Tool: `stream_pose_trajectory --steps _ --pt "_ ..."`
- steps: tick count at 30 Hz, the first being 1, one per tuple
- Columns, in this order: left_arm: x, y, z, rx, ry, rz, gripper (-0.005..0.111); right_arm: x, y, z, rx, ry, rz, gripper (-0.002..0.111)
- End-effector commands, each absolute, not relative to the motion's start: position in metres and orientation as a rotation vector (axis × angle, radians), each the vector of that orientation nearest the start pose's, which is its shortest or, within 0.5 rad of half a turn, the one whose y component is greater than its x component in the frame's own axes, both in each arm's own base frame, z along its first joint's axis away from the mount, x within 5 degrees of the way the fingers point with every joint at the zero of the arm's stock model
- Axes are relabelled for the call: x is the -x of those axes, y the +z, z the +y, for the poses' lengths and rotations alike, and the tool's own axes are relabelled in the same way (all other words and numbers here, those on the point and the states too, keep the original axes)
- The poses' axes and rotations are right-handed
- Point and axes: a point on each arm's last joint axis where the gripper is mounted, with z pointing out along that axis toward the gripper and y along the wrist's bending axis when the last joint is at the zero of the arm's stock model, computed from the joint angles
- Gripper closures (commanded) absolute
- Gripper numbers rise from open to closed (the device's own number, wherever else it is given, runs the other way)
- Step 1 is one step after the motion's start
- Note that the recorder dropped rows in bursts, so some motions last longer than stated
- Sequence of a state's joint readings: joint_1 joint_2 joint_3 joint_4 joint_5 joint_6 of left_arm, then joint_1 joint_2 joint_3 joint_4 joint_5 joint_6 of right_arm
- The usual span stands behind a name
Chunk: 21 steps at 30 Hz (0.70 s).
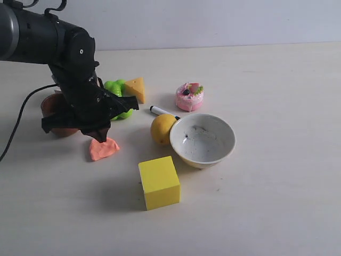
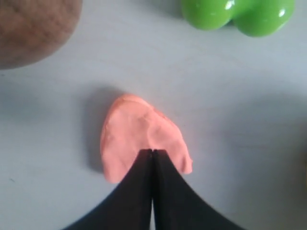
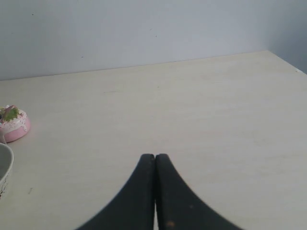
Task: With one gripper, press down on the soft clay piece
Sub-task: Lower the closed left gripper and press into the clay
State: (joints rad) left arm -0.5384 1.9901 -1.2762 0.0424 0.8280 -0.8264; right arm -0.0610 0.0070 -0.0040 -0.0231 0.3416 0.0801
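My left gripper point(image 2: 152, 153), fingers pressed together, is just above the soft clay piece point(image 2: 136, 132), left of centre in the exterior view. My right gripper point(image 3: 155, 156) is also closed tight.

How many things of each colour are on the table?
Yellow: 3 (cube, round fruit, cheese wedge)
Pink: 1 (toy cake)
Green: 1 (glossy toy)
Salmon-orange: 1 (soft clay piece)
White: 1 (speckled bowl)
Brown: 1 (round dish)
Black-and-white: 1 (marker)
Total: 9
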Motion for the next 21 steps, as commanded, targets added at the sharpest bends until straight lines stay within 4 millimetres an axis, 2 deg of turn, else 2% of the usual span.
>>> stream_pose_trajectory --steps 1,21 --pt "-0.326 0.137 -0.193 0.390 -0.069 3.022 0.107 -0.053 0.183 -0.004 -0.117 -0.015 1.817 0.108" --pt "-0.325 0.109 -0.194 0.364 -0.007 3.097 0.107 -0.053 0.183 -0.004 -0.117 -0.015 1.817 0.108"
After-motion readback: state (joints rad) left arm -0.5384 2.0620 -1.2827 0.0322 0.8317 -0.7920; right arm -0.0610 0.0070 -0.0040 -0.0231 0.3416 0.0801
